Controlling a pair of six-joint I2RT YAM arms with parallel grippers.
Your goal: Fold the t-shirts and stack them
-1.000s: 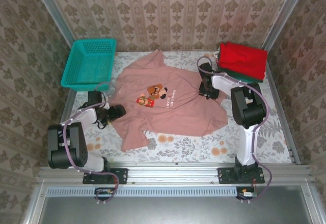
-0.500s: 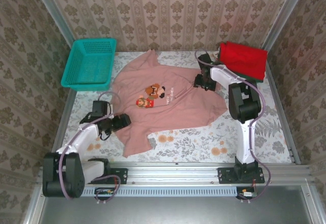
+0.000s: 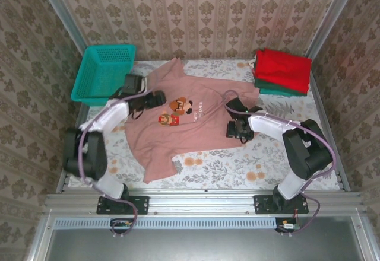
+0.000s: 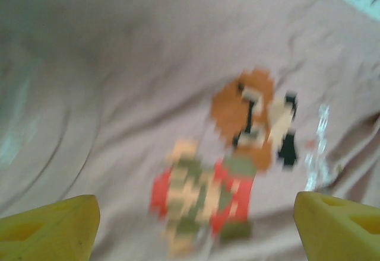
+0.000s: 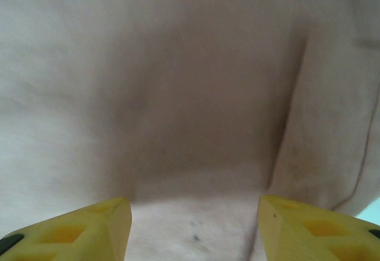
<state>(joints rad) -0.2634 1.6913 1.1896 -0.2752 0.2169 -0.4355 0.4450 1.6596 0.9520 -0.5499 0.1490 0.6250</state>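
Both arms have swung to new stations in the past second. The left gripper [image 3: 155, 99] has crossed from the near-left side of the table to the far left. The right gripper [image 3: 233, 131] has drawn back from beside the folded pile toward the near side.

The dusty-pink t-shirt [image 3: 190, 127] lies spread face up across the middle of the floral table [image 3: 237, 166]. Its collar points to the left and its hem lies to the right. Its pixel-art print [image 3: 181, 111] sits on the chest, just right of the left gripper, which hangs over the shirt's left shoulder area. In the left wrist view, the yellow fingertips [image 4: 53, 225] stand wide apart with nothing between them. The blurred print lies on the cloth beyond them.

The right gripper hovers at the shirt's right edge, low on that side. Its wrist view shows its fingertips [image 5: 309, 225] also parted and unloaded above plain pink cloth with a fold line running through it.

At the far right corner, right next to the pink shirt, the folded red t-shirt [image 3: 285, 68] rests on top of the folded dark green t-shirt [image 3: 278, 88]. A green strip shows along the pile's near edge.

A teal mesh basket [image 3: 110, 48] stands at the far left, just beside the left arm's wrist.
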